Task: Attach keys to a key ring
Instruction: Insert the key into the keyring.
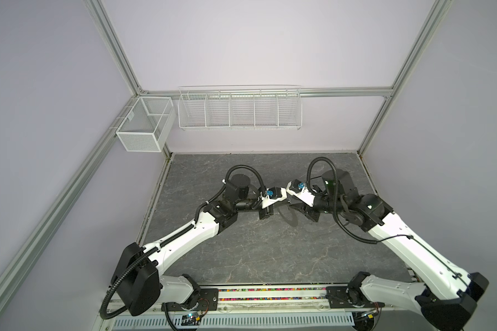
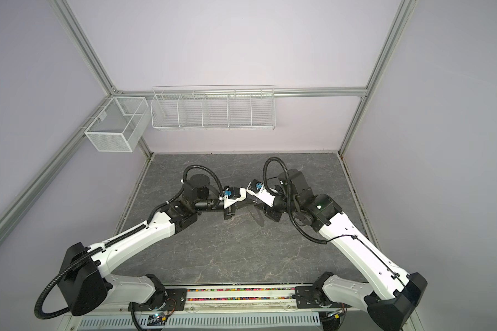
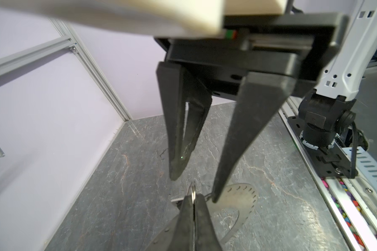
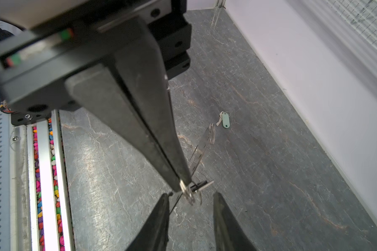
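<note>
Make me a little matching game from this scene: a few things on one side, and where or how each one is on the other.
Things:
1 left gripper
2 right gripper
3 green-tagged key
4 white wire rack

States:
a lying on the table
b hanging on the back wall
c jaws apart
d pinching a wire loop

Pairs: 1-d, 2-c, 3-a, 4-b

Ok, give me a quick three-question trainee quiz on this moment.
1. True or false: the right gripper has its jaws open.
2. The key lying loose on the table carries which tag? A black, B pale green, C red.
3. What does the left gripper pinch?
Key: 1 true; 2 B; 3 a small metal ring.
</note>
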`<state>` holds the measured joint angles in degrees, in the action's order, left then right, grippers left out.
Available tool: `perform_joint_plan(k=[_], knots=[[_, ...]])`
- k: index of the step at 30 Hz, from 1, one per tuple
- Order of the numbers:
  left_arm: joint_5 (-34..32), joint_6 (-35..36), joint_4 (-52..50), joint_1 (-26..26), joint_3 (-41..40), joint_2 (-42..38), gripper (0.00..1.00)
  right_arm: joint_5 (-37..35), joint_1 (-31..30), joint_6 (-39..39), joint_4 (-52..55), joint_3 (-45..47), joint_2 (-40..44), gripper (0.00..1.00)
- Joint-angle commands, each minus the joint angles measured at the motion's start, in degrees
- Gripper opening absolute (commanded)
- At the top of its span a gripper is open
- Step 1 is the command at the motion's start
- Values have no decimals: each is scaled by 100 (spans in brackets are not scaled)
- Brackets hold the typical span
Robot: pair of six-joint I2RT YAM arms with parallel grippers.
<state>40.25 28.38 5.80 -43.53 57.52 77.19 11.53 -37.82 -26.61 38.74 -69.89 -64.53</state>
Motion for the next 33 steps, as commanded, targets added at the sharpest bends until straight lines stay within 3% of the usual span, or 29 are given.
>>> perform_joint_plan(k=[1,9,14,23,33], knots=[[534,-679,924,187,-171,-84,0,-199,96,55,-557,285,434,43],[1148,-1715,2360,432,-407,-47,0,-553,213,391,-1310,849,1053,45],[1299,-2051,2932,442,-397,49,0,-259,206,545,-1543,845,864,45],[968,-2683,3985,450,-358,323,0,272,210,855,-2093,855,637,45],[857,-2983,4441,450,-300,574,0,440,207,953,-2561,1099,712,42]])
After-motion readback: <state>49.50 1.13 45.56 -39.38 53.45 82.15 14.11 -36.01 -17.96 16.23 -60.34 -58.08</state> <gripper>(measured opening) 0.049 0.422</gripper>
